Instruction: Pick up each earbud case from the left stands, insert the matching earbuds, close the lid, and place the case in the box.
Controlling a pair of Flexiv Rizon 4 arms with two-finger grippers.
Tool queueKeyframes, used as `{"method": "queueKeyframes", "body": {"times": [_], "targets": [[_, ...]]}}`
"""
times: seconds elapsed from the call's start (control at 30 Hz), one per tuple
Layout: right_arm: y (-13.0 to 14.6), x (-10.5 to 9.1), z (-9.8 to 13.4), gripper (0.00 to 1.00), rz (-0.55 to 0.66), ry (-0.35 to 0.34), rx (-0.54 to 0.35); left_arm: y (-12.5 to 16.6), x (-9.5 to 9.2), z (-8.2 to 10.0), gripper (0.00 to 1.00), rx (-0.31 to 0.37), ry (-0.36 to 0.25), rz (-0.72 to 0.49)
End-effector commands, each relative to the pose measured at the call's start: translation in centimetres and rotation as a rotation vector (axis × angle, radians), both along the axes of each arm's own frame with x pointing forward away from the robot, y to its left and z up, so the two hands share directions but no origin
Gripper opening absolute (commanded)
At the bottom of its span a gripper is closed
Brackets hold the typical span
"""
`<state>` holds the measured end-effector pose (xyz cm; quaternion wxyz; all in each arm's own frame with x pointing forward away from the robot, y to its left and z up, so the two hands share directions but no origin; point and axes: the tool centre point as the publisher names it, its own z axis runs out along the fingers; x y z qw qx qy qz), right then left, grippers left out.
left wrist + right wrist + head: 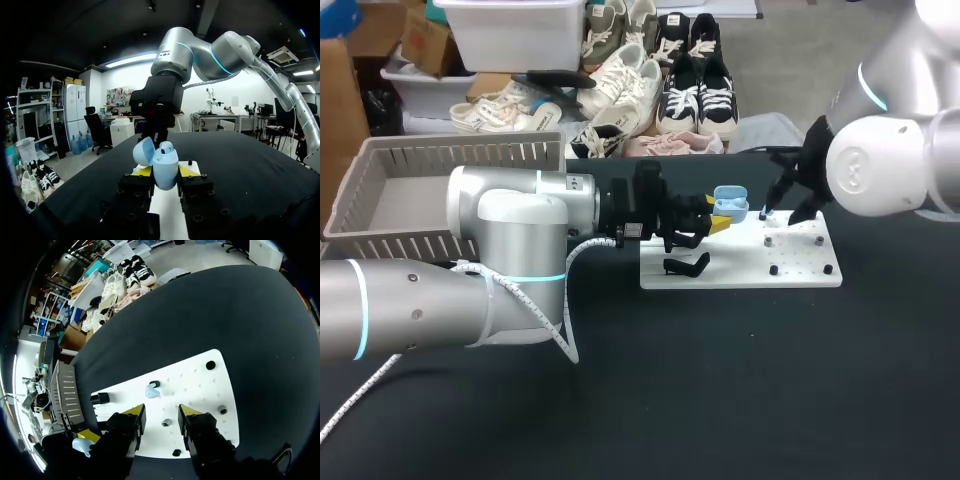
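With the left end effector (165,172) clamped on the open-lidded case (730,204) over the white board (200,390), centre the open, empty right end effector (161,415) over the loose earbud (151,391) before closing.

- left hand (165,171): both yellow tips pressed against the light blue earbud case (165,169), one per side, case upright
- lid (143,151) swung open; an earbud (166,147) sits in the top
- white board (167,212) under the fingers, on the black surface (240,165)
- right arm (200,50) comes down on the far side of the case, its hand (155,132) just beyond it
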<state>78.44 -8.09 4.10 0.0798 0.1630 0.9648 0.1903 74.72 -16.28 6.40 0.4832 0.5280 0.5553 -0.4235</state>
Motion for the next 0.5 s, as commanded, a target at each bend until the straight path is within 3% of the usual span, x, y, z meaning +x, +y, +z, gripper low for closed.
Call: {"method": "queueKeyframes", "body": {"times": [0.03, 0.5], "targets": [[0.44, 0.29, -0.25, 0.4, -0.012, 0.009, 0.013, -0.01, -0.07, -0.06, 0.0, -0.002, -0.002, 0.004], [1.06, 0.93, -0.71, 0.4, -0.032, 0.013, 0.062, -0.01, -0.07, -0.06, 0.0, -0.002, -0.002, 0.004]]}}
